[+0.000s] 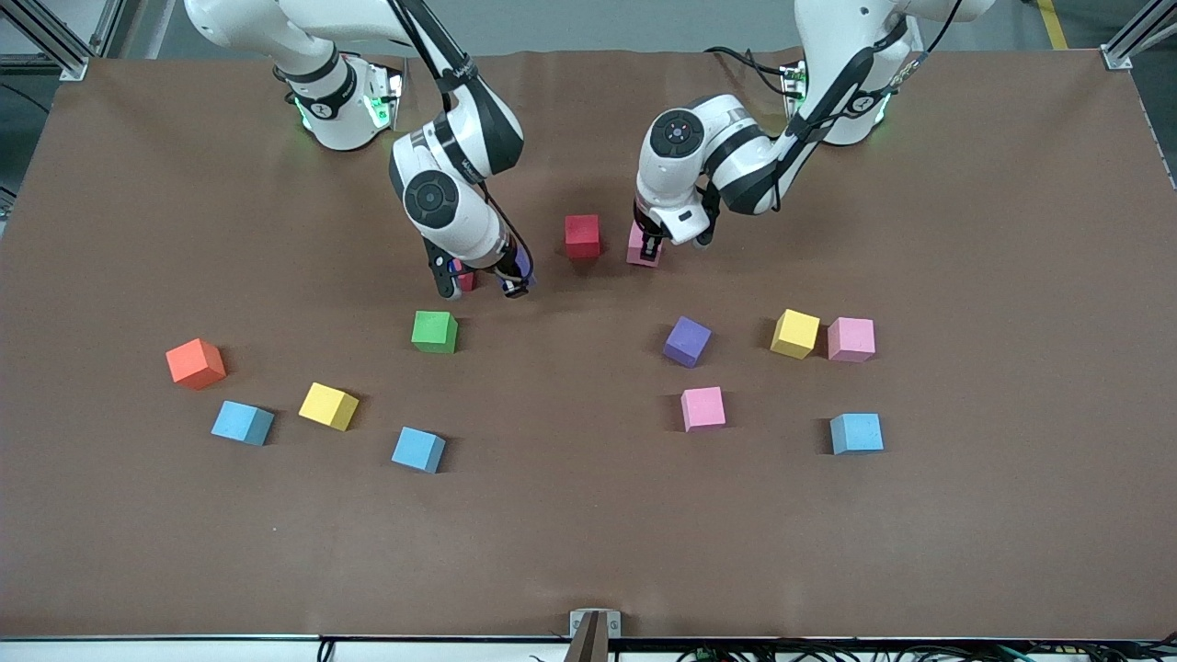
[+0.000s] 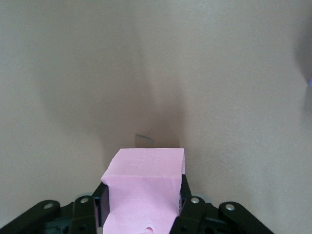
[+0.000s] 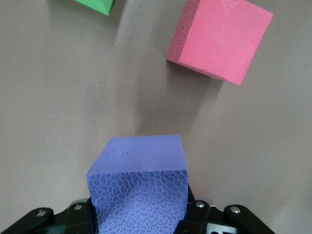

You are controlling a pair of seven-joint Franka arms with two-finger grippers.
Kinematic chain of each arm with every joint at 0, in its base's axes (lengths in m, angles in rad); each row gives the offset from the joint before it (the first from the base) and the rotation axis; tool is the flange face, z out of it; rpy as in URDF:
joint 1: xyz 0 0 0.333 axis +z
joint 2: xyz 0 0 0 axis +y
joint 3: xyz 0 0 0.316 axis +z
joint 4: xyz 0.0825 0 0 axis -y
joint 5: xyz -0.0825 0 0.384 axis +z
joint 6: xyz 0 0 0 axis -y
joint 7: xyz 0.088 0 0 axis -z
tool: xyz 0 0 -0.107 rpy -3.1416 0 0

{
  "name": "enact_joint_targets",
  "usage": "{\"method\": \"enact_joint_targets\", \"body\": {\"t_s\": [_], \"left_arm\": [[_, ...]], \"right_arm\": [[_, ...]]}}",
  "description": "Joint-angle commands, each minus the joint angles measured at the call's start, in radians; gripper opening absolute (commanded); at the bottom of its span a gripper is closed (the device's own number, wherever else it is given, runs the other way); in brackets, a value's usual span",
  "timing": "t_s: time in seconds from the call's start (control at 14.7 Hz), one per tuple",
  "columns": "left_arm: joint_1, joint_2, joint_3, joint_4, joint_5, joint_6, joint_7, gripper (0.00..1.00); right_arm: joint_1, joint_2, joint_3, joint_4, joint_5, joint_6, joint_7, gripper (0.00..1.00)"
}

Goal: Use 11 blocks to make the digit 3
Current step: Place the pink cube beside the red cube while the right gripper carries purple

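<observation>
A brown table (image 1: 588,533) holds scattered small foam cubes, and both robot arms reach down near its middle. The left gripper (image 1: 649,246) is closed around a pink cube (image 2: 144,187), which sits low at the table surface just beside a red cube (image 1: 582,235) that stands toward the right arm's end from it. The right gripper (image 1: 483,280) has its fingers clamped on a purple cube (image 3: 141,180), held low over the table; a second red cube (image 3: 219,39) lies just beside it, partly hidden by the gripper in the front view, and shows as pinkish red in the right wrist view. A green cube (image 1: 434,332) lies near that gripper, nearer the front camera. The remaining cubes lie loose, forming no figure. Toward the right arm's end lie an orange cube (image 1: 195,363), a yellow cube (image 1: 328,405) and two light blue cubes (image 1: 243,423) (image 1: 418,450), all apart from one another. Toward the left arm's end lie another purple cube (image 1: 687,341), a pink cube (image 1: 702,408) nearer the camera than it, a yellow cube (image 1: 794,333) touching or almost touching a pink cube (image 1: 851,339), and a light blue cube (image 1: 856,433) nearer the camera.
</observation>
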Motion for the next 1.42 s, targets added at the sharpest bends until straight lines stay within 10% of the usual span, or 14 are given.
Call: {"method": "enact_joint_targets", "body": {"t_s": [0.0, 1.36], "left_arm": [[-0.001, -0.004, -0.005, -0.003, -0.018, 0.009, -0.077, 0.14], [-0.085, 0.062, -0.013, 0.052, 0.064, 0.044, -0.304, 0.13]], "right_arm": [[0.014, -0.045, -0.003, -0.044, 0.015, -0.007, -0.025, 0.01], [0.106, -0.053, -0.072, -0.040, 0.021, -0.051, 0.245, 0.00]]}}
